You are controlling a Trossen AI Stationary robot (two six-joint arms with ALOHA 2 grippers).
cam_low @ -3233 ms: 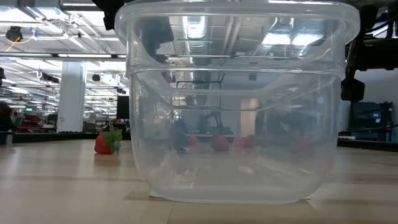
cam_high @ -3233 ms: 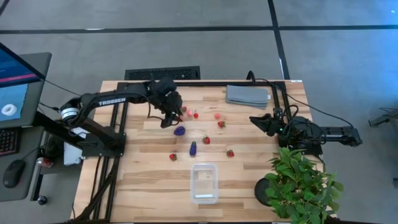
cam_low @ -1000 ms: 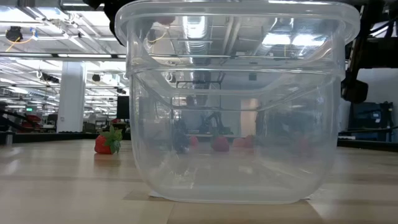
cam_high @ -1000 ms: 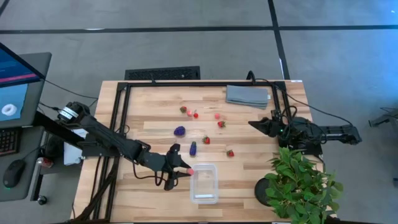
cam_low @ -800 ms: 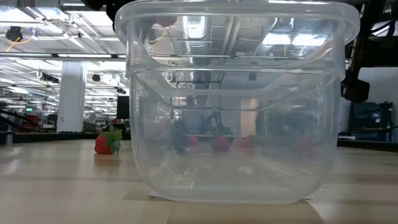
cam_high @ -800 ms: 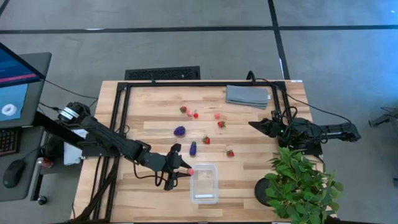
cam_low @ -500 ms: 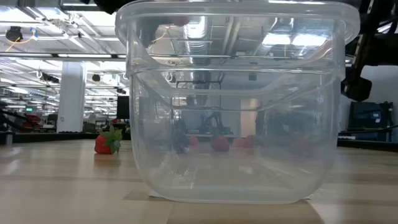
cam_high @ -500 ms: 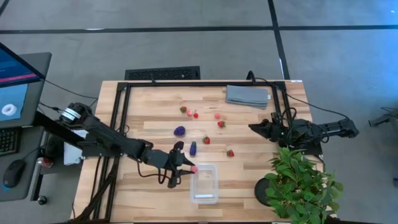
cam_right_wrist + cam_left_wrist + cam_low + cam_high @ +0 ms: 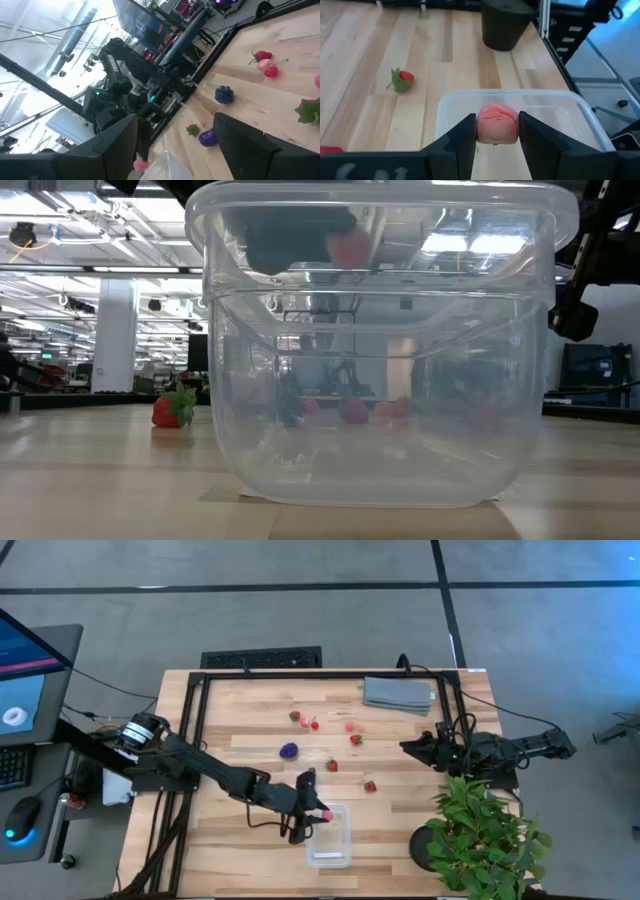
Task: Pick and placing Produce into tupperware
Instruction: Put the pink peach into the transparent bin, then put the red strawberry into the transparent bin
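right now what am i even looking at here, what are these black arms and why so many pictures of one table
Two robot arms work at a wooden table. One camera looks straight down, one sits at table height behind the clear tupperware, and one rides on each wrist. The left gripper holds a pink fruit piece in its jaws, just over the tupperware. The right gripper waits at the table's right side with its jaws open. Strawberry pieces, a purple fruit, a grey cloth and a potted plant lie around.
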